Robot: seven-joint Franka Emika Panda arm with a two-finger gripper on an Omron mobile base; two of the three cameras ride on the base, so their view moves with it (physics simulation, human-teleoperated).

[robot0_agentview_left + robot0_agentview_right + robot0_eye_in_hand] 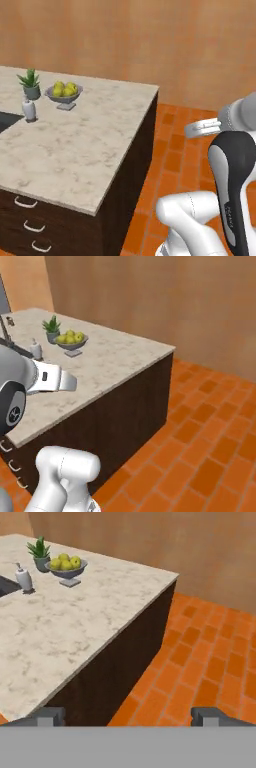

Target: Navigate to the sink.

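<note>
While the gripper [128,716] hangs spread and empty at the hand view's bottom, a dark corner of the sink [6,121] shows at the left edge, beside a soap bottle [29,110] on the counter [75,150].

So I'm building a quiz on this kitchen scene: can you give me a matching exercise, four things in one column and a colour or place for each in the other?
Things:
1. fruit bowl
2. potted plant
3. soap dispenser
4. floor

Descriptions:
A. orange tiles
B. white, beside the sink corner
C. green spiky leaves in a grey pot
D. grey, holding yellow-green fruit

Pairs: 1-D, 2-C, 3-B, 4-A
</note>
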